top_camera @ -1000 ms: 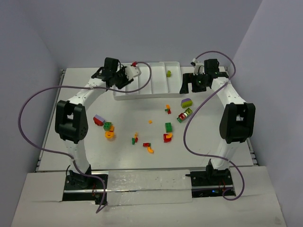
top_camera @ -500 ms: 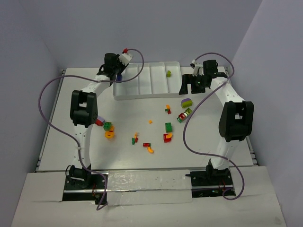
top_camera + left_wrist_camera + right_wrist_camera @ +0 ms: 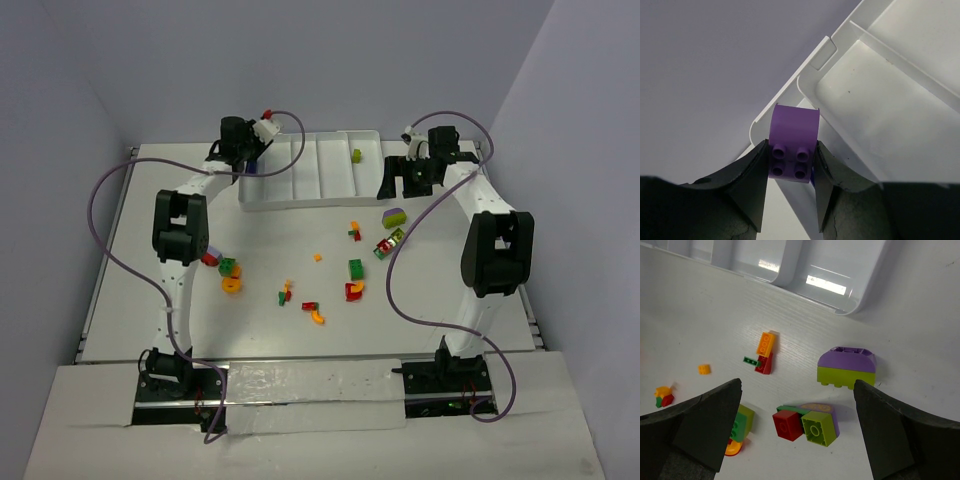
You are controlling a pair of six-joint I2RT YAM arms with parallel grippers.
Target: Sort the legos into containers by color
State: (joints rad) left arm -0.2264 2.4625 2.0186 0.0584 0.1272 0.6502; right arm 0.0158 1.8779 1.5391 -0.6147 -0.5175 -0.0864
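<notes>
Pinching a purple brick (image 3: 793,142), the left gripper (image 3: 790,161) is hovering at a corner of the tray (image 3: 880,105) while the right gripper (image 3: 797,390) is gaping wide.

Bright diffuse light; soft shadows; glare on tray (image 3: 826,286)
</notes>
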